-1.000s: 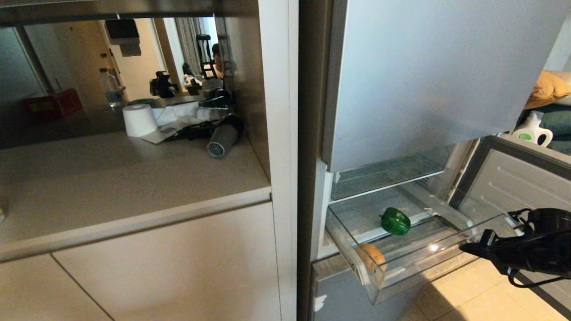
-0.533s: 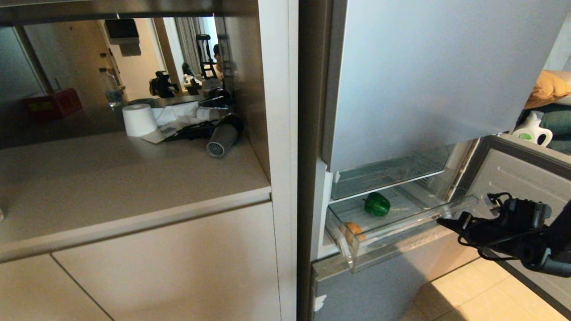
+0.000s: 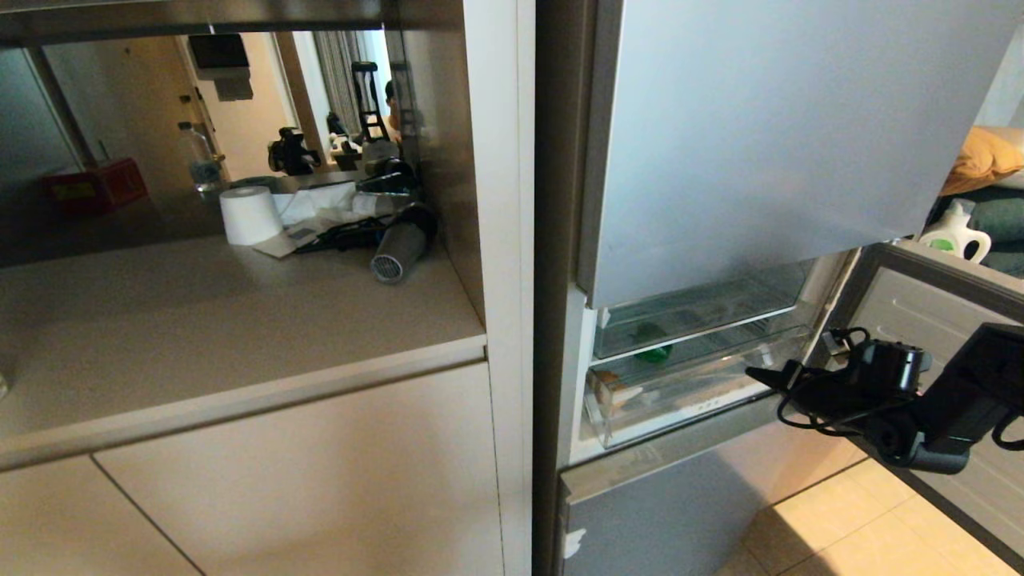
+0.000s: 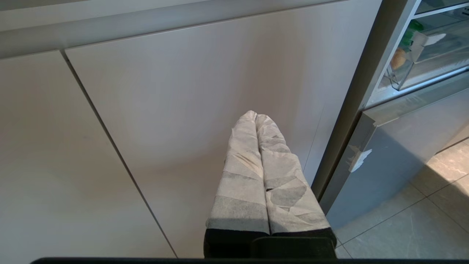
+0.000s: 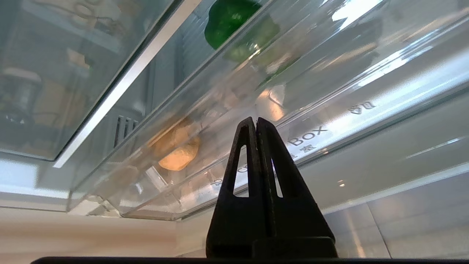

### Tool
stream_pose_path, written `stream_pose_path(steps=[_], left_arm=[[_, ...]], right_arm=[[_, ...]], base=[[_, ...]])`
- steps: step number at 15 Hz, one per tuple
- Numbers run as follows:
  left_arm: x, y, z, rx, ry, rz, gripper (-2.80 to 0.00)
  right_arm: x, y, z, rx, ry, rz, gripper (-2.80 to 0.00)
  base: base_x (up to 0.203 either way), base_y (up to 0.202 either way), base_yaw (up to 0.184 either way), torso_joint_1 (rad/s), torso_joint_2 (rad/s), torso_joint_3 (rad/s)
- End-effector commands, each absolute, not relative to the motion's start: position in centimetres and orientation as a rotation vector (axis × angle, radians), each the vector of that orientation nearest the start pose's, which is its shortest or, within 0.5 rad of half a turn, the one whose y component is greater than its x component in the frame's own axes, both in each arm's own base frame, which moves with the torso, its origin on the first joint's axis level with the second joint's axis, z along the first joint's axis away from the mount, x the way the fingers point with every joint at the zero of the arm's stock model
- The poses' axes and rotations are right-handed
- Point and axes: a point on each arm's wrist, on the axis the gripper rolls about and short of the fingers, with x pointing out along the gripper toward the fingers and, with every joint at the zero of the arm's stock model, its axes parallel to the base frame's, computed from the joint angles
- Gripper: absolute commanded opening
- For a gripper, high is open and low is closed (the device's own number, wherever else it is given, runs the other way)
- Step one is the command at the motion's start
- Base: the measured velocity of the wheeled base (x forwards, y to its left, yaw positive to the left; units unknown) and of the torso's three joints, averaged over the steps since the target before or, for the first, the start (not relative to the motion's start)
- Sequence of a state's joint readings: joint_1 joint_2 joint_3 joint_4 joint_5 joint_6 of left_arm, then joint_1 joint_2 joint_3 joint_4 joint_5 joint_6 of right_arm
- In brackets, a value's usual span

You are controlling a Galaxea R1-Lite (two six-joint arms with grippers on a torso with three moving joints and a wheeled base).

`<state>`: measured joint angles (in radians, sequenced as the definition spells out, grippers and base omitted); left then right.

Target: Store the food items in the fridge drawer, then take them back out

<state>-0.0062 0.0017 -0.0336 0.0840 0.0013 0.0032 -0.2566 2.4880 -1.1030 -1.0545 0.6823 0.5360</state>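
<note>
The fridge drawer (image 3: 688, 394) is a clear box, slid almost fully into the fridge under a glass shelf. Inside it lie the green pepper (image 3: 652, 352) (image 5: 227, 18) and, nearer the left front corner, the tan potato (image 3: 608, 379) (image 5: 177, 150). My right gripper (image 3: 752, 373) (image 5: 255, 121) is shut and empty, its black tip at the drawer's clear front wall near the right end. My left gripper (image 4: 255, 115), with taped fingers pressed together, hangs low before a white cabinet door and holds nothing. From there the potato (image 4: 397, 58) shows through the drawer's corner.
The tall upper door (image 3: 760, 144) overhangs the drawer. A grey ribbed panel (image 3: 920, 320) stands swung open at the right, behind my right arm. The lowest panel (image 3: 664, 512) is closed. A paper roll (image 3: 250, 214) and hair dryer (image 3: 398, 248) lie on the counter.
The clear drawer has slid back into the fridge with the pepper and potato in it. My shut right gripper moved inward and to the left along with its front wall.
</note>
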Motion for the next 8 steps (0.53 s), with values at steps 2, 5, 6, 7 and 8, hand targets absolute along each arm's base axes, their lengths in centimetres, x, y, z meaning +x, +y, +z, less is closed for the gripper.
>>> stream_pose_path(steps=[2,5,6,7,8], left_arm=[[-2.5,0.0,7.6,0.003,0.054,-0.005,-2.8],[-2.5,0.0,7.6,0.003,0.054,-0.005,-2.8],[-2.5,0.0,7.6,0.003,0.054,-0.005,-2.8],[-2.5,0.0,7.6,0.003,0.054,-0.005,-2.8],[-2.5,0.0,7.6,0.003,0.054,-0.005,-2.8]], right_arm=[[43.7,-9.3,-2.1,0.674,0.41,0.351,-2.8],[45.1,-9.6,-2.3,0.657,0.372,0.362,-2.8],[45.6,-9.4,-2.4,0.657,0.363,0.368,-2.8],[45.7,-9.4,-2.2,0.67,0.362,0.371,-2.8],[46.1,-9.2,-1.9,0.683,0.353,0.377,-2.8]], base=[[0.0,0.0,0.0,0.0,0.0,0.0],[0.0,0.0,0.0,0.0,0.0,0.0],[0.0,0.0,0.0,0.0,0.0,0.0],[0.0,0.0,0.0,0.0,0.0,0.0],[0.0,0.0,0.0,0.0,0.0,0.0]])
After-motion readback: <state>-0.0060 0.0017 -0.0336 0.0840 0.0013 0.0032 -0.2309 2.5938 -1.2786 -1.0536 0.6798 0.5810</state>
